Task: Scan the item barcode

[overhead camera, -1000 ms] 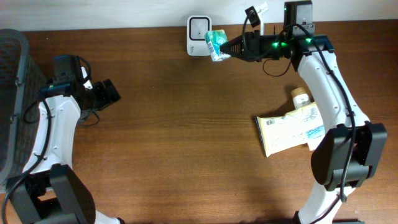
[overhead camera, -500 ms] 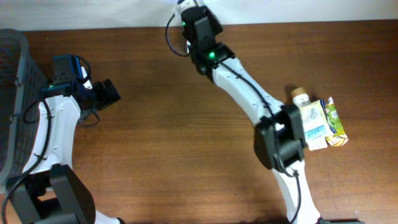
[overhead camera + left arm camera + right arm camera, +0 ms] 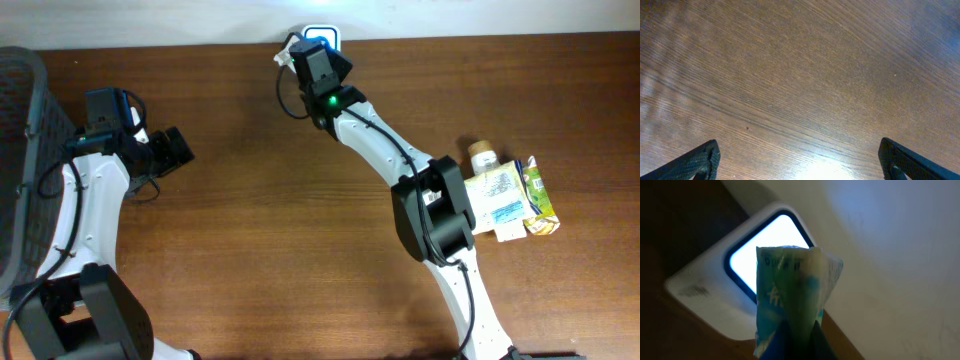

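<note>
From overhead, the right arm stretches across the wooden table (image 3: 300, 250) to the far edge near the centre. There the right gripper (image 3: 312, 50) sits just in front of the white scanner (image 3: 322, 37), whose window glows blue. The wrist hides its jaws in this view. The left gripper (image 3: 178, 148) hangs over bare wood on the left, near a dark basket (image 3: 15, 120) at the left edge. On the right, well apart from the scanner, 3 things lie close together: a bottle (image 3: 483, 155) with a tan cap, a pale mailer bag just near of it, and a green packet (image 3: 540, 195) against the pale one's right side. In the left wrist view, the 2 dark fingertips (image 3: 702, 160) stand wide apart at the lower corners. Only wood grain shows between them, so the left gripper is spread and empty. In the right wrist view, the right gripper's dark fingers (image 3: 817, 342) are pinched tight on the lower end of a green-and-white packet (image 3: 790, 290). The packet stands upright directly in front of the scanner's bright window, covering its right part. A pale wall (image 3: 890, 245) rises behind.
</note>
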`<state>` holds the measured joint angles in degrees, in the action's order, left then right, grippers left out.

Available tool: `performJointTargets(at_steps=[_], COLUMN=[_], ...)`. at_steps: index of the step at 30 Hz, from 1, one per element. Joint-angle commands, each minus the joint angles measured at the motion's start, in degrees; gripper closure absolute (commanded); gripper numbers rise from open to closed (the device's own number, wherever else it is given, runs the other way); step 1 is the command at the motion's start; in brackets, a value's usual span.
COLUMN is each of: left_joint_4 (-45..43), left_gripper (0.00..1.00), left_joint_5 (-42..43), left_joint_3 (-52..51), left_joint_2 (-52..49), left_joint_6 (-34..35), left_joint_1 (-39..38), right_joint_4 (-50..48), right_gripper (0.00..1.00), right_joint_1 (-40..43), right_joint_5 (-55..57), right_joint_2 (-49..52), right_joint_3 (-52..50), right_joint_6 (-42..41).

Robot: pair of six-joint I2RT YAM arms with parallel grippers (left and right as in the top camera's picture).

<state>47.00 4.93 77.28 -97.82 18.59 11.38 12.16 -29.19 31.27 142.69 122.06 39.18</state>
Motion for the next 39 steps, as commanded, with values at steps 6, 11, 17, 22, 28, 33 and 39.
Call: performJointTargets(at_steps=[6,11,17,22,28,33,39], left_joint_4=[0.04,0.04,0.04,0.04,0.04,0.04,0.04], left_gripper=[0.01,0.01,0.01,0.01,0.01,0.01,0.01], left_joint_5=[-0.24,-0.24,-0.24,-0.24,-0.24,-0.24,-0.24], left_joint_3=[0.61,0.61,0.61,0.61,0.61,0.61,0.61], left_joint_2=[0.81,0.81,0.81,0.81,0.81,0.81,0.81], left_joint_6=[-0.39,-0.39,-0.39,-0.39,-0.39,-0.39,-0.39], left_joint_1=[0.20,0.20,0.20,0.20,0.20,0.20,0.20], right_joint_4=[52.87,75.65,54.64,60.33,66.29,66.58,64.13], right_gripper=[0.96,0.96,0.76,0.59,0.01,0.01,0.01], right_joint_1=[-0.94,12.37,28.70,31.10,30.32,30.34,30.77], right_joint_5=[-25.68,-25.03,-26.80,-30.40,-30.73,-30.67,-28.55], right_joint_2=[-29.42,-27.98,-28.00,-35.10,-71.78,-97.77,-108.52], right_joint_3=[0.48,-3.85,-28.44,-24.28,-13.88,-13.88,-17.62], right_joint_6=[-36.39,-52.81,-61.40,-60.37,-58.29,-58.29,-58.07])
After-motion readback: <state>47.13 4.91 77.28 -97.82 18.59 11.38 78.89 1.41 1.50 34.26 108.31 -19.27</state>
